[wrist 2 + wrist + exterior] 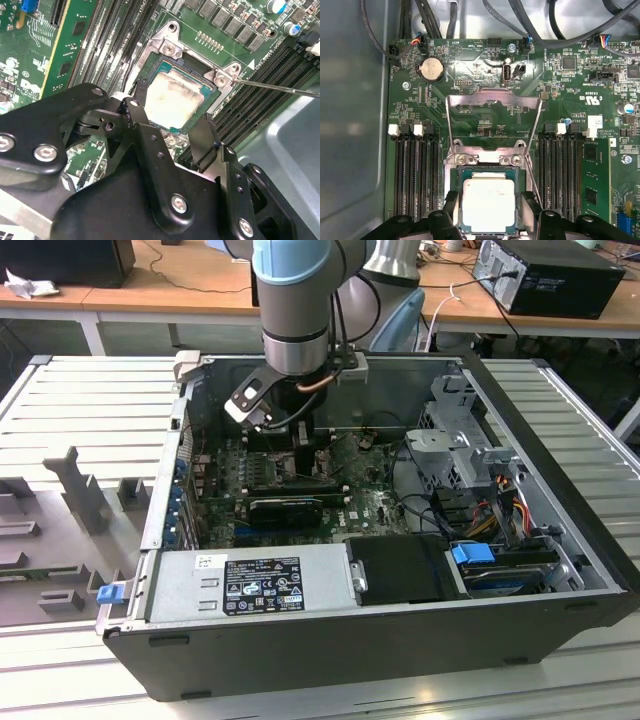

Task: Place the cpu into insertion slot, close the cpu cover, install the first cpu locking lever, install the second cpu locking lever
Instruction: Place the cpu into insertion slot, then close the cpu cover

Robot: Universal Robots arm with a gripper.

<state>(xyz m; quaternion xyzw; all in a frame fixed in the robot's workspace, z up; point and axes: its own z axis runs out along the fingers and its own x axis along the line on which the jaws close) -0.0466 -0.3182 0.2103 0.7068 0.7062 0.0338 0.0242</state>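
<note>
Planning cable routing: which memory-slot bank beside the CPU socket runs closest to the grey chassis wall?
The bank on the coin-cell battery's side of the insertion slot, right along the grey chassis wall; the other bank has green motherboard beyond it.

A silver power supply [250, 585] sits inside the black case [360, 645].

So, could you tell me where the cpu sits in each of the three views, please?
Exterior view: hidden beneath the gripper, above the green motherboard.
Second wrist view: the cpu lies beside the two silver screws, close to the gripper.
First wrist view: the cpu lies between the two memory slot banks.
Shared landmark: the black gripper next to it.
</note>
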